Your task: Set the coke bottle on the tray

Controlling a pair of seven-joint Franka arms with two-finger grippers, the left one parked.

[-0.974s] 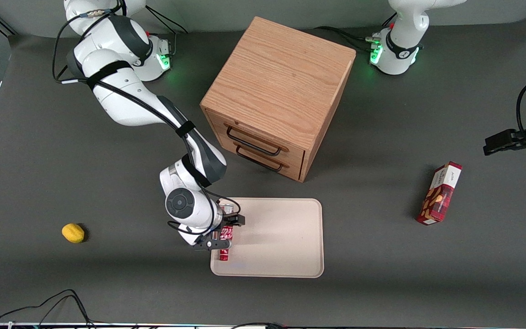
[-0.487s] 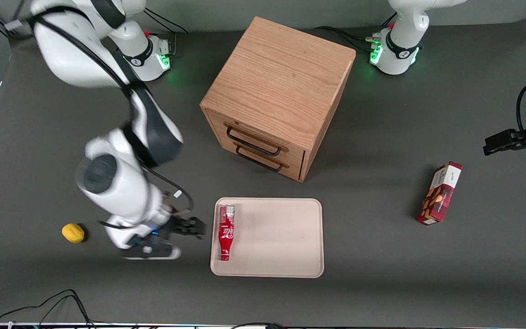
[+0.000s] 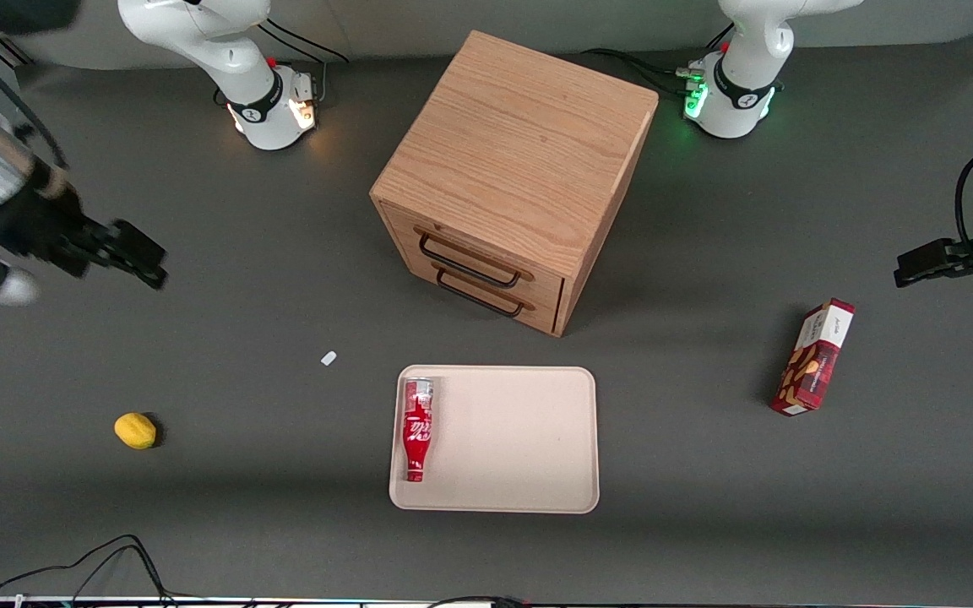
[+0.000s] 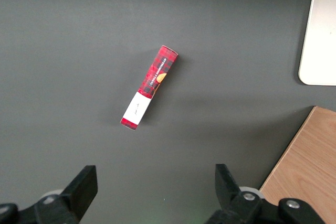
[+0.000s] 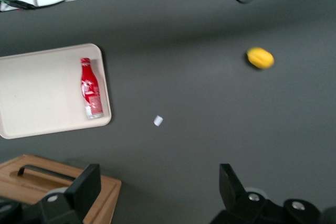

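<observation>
Coke bottle (image 3: 416, 429): lying in tray (image 3: 520, 456), along its edge.
End effector (image 3: 127, 253): fingers spread, apparently empty, raised well apart from tray.

My black two-finger gripper (image 3: 136, 257) hangs high, fingers spread wide, toward the working arm's end of the dark grey table (image 3: 706, 473), well apart from everything. Near it lie only a small white scrap (image 3: 328, 358) and a yellow lemon (image 3: 135, 431). The tall oak drawer cabinet (image 3: 512, 169) blocks the middle.
</observation>
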